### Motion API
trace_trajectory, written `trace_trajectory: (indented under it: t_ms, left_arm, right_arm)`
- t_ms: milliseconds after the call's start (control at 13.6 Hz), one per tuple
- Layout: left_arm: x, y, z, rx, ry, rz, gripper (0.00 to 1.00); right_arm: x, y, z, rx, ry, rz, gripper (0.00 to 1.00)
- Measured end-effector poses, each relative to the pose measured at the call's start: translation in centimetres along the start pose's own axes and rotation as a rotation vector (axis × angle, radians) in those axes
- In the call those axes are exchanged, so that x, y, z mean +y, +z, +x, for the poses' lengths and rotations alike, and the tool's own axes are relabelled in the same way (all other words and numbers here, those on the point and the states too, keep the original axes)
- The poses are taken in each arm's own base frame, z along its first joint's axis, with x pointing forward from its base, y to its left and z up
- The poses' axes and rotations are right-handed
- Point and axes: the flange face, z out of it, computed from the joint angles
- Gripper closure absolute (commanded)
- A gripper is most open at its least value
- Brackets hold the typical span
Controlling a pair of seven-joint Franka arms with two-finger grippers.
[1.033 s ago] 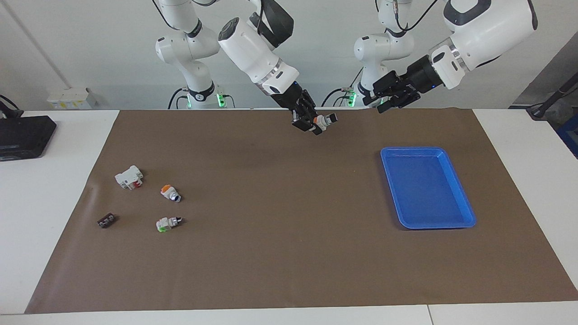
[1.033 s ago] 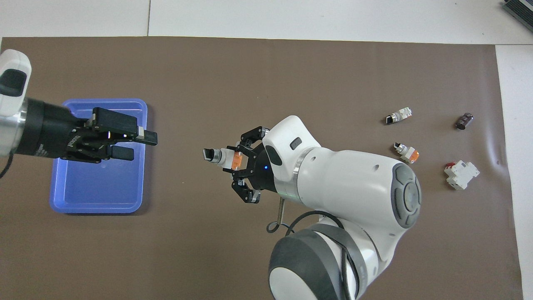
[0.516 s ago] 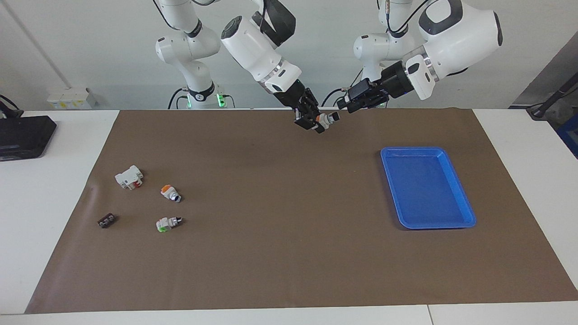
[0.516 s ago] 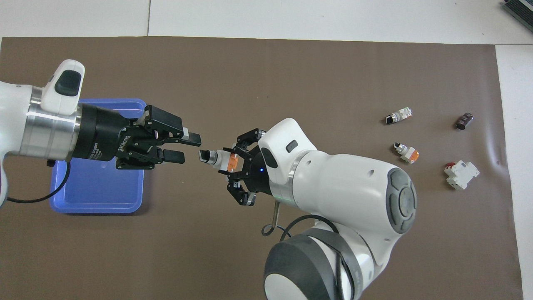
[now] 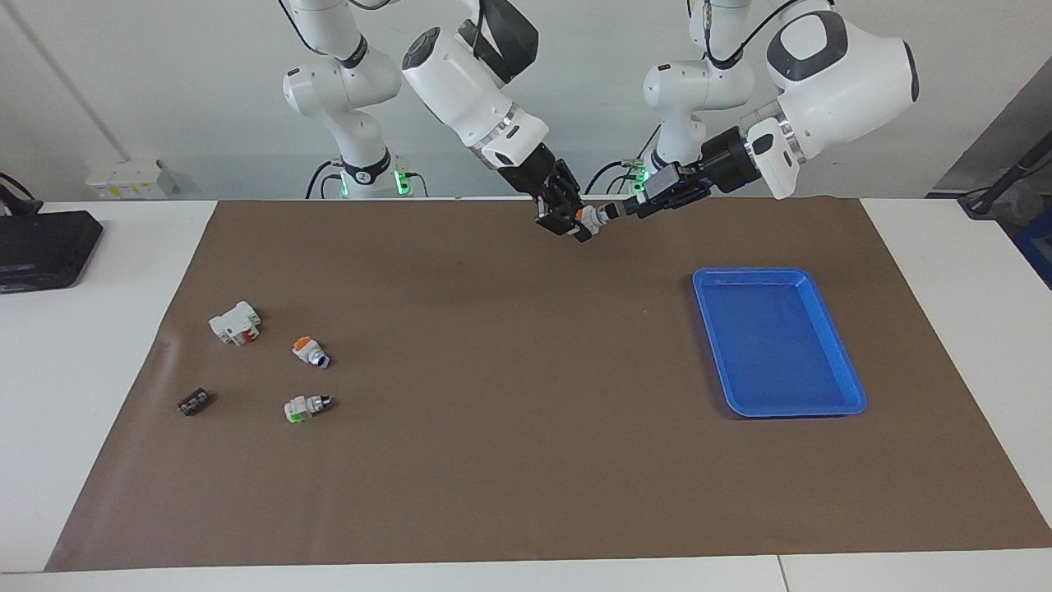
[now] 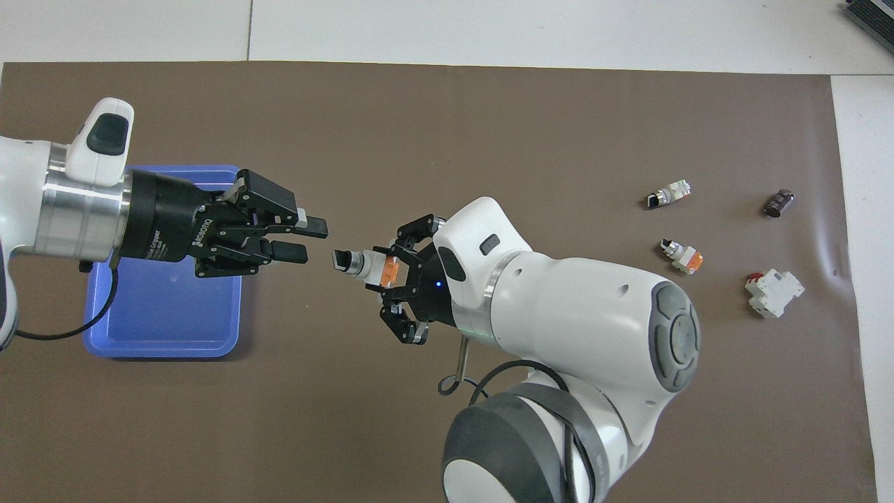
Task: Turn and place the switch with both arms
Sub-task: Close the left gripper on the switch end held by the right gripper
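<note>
My right gripper (image 5: 575, 222) is shut on a switch (image 5: 590, 217) with a white body, an orange block and a black knob tip. It holds the switch in the air over the mat's middle, near the robots' edge, with the knob pointing toward my left gripper (image 5: 629, 205). The left gripper is open and level with the knob. In the overhead view the left gripper (image 6: 314, 239) stands a short gap away from the held switch (image 6: 367, 264), just off the blue tray (image 6: 160, 314). The right gripper (image 6: 385, 269) grips the orange block.
The blue tray (image 5: 772, 345) lies toward the left arm's end. Toward the right arm's end lie an orange-block switch (image 5: 308, 350), a green-block switch (image 5: 302, 407), a white block with a red mark (image 5: 235, 322) and a small black ridged piece (image 5: 193, 401).
My left gripper has swung from over the tray toward the held switch and come down to the knob's level. The right gripper has shifted slightly toward it with the switch.
</note>
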Motion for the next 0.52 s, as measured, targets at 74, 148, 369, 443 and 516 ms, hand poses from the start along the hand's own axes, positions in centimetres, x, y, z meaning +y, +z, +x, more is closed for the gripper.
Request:
trace_trajectory:
  t_ms: [74, 148, 369, 443, 516]
  left_arm:
    - [-0.1, 0.3, 0.0, -0.003, -0.002, 0.002, 0.6]
    - [-0.1, 0.4, -0.1, -0.006, -0.002, 0.004, 0.6]
    - [0.3, 1.2, -0.5, -0.016, -0.004, 0.009, 0.63]
    - [0.5, 1.4, -0.6, -0.015, -0.004, 0.009, 0.65]
    - [0.6, 1.5, -0.7, -0.013, -0.005, 0.008, 0.68]
  right_arm:
    - [0.0, 0.0, 0.0, 0.0, 0.005, 0.0, 1.0]
    - [0.0, 0.0, 0.0, 0.001, 0.014, -0.001, 1.0]
    - [0.0, -0.1, 0.1, 0.001, 0.021, -0.001, 1.0]
    - [0.0, -0.1, 0.1, 0.002, 0.021, -0.002, 1.0]
    - [0.0, -0.1, 0.1, 0.002, 0.021, -0.002, 1.0]
